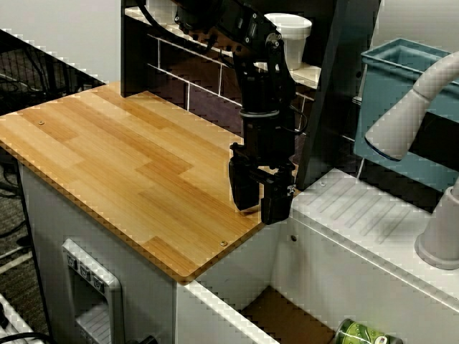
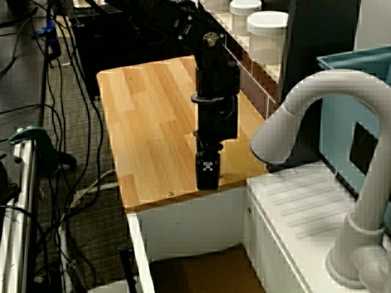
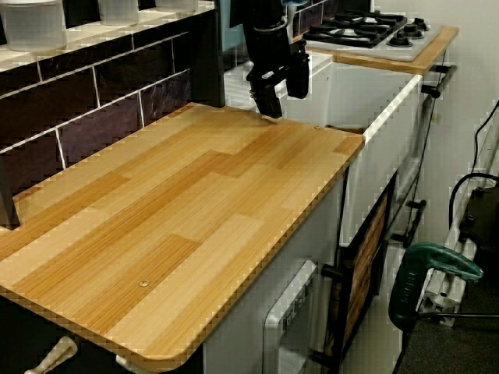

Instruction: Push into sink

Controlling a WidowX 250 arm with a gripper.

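Sink (image 1: 287,315) sunken beside the wooden counter (image 1: 129,158), brown floor, a green can (image 1: 362,335) lying in it, its label unreadable, black gripper (image 1: 259,204) at the counter's sink-side edge, jaws wide open, holding nothing, white drainboard (image 1: 373,215) alongside.

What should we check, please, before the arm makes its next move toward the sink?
1. Gripper low at the wooden counter edge nearest the sink: ok.
2. Jaws empty: ok, wide open, nothing between them.
3. Anything on the counter left to push: not ok, none visible.
4. Sink floor has room: ok; a green can lies at one end.
5. Fingertips touching the counter: cannot tell.
6. Faucet clear of the arm: ok.
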